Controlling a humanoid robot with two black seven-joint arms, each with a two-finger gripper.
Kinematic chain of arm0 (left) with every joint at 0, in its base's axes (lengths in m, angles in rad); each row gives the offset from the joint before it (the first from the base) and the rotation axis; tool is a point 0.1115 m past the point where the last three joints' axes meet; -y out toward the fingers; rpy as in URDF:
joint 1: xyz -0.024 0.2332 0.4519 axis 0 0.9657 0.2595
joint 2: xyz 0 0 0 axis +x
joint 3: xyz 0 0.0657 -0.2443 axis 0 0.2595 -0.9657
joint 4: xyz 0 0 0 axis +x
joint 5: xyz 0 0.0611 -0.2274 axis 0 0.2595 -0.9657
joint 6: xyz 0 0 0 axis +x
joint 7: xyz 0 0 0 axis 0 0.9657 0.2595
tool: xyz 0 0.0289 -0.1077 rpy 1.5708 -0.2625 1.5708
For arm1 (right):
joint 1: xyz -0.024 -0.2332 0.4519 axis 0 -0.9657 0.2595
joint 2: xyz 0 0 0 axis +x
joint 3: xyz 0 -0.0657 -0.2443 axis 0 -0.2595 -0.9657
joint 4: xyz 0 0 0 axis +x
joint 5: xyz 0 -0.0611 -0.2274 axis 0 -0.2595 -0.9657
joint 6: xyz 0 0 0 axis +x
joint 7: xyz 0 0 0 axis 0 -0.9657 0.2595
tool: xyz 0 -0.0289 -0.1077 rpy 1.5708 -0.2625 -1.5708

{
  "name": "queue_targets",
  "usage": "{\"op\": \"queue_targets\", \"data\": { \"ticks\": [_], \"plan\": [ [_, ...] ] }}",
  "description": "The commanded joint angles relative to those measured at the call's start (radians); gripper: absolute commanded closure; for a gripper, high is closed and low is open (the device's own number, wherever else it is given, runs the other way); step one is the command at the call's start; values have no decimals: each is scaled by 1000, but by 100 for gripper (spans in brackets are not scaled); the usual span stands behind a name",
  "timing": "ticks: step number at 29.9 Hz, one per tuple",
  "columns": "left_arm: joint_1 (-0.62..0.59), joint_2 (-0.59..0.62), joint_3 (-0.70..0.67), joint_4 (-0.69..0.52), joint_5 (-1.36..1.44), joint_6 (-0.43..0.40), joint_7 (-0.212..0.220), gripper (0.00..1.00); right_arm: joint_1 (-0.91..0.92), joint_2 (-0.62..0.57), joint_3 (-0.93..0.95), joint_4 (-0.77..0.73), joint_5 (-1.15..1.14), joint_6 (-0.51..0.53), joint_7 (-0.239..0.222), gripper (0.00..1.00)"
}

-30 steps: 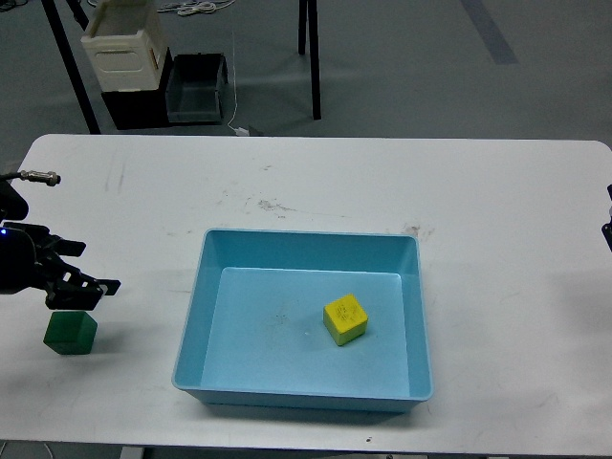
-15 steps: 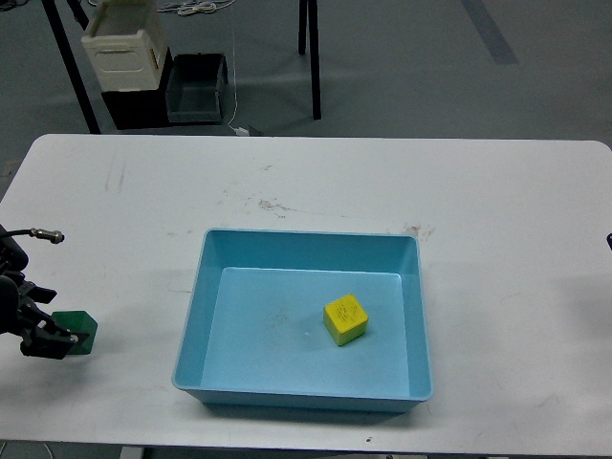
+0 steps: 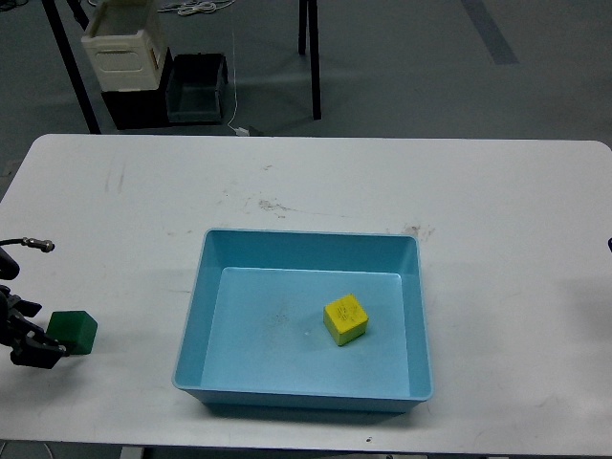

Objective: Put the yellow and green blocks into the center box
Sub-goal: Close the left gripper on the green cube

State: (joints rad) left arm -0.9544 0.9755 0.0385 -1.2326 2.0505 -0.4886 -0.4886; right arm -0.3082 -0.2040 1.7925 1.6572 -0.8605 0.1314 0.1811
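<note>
Beyond the far edge of the white table (image 3: 316, 182), on the grey floor, stood a cream plastic crate (image 3: 120, 48) stacked on a black base, with a dark open bin (image 3: 196, 88) just beside it and two black stand legs (image 3: 308, 57) rising further right. A thin white cable (image 3: 232, 86) hung down near the bin. Faint scuff marks (image 3: 273, 204) smudged the tabletop behind the blue box (image 3: 196, 316), which sat at the table's middle with its rim unobstructed on all sides.

Inside the box, the yellow block (image 3: 345, 319) rested on the floor of the tray, right of centre and apart from every wall. The green block (image 3: 72, 332) lay on the bare table well to the left of the box, outside it.

At the left edge, the left gripper (image 3: 29, 335) was mostly cut off by the frame; its dark fingers (image 3: 38, 350) sat just beside or against the block's left face, but whether they were clenched on it or released could not be told, since only part of one side showed. A thin metal-tipped probe (image 3: 38, 245) poked in above it. Of the right arm, only a dark sliver (image 3: 609, 245) appeared at the right edge, with its gripper out of sight.
</note>
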Motion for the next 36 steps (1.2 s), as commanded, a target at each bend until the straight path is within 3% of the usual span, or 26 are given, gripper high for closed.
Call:
{"op": "queue_targets", "data": {
  "ticks": [1, 32, 36],
  "plan": [
    [-1, -4, 0, 4, -21, 0, 0, 1, 0, 0, -1, -2, 0, -3, 0, 0],
    [23, -89, 1, 81, -24, 0, 0, 4, -6, 2, -1, -5, 0, -30, 0, 0],
    [23, -89, -2, 84, -24, 0, 0, 9, -6, 2, -1, -5, 0, -41, 0, 0]
  ]
}}
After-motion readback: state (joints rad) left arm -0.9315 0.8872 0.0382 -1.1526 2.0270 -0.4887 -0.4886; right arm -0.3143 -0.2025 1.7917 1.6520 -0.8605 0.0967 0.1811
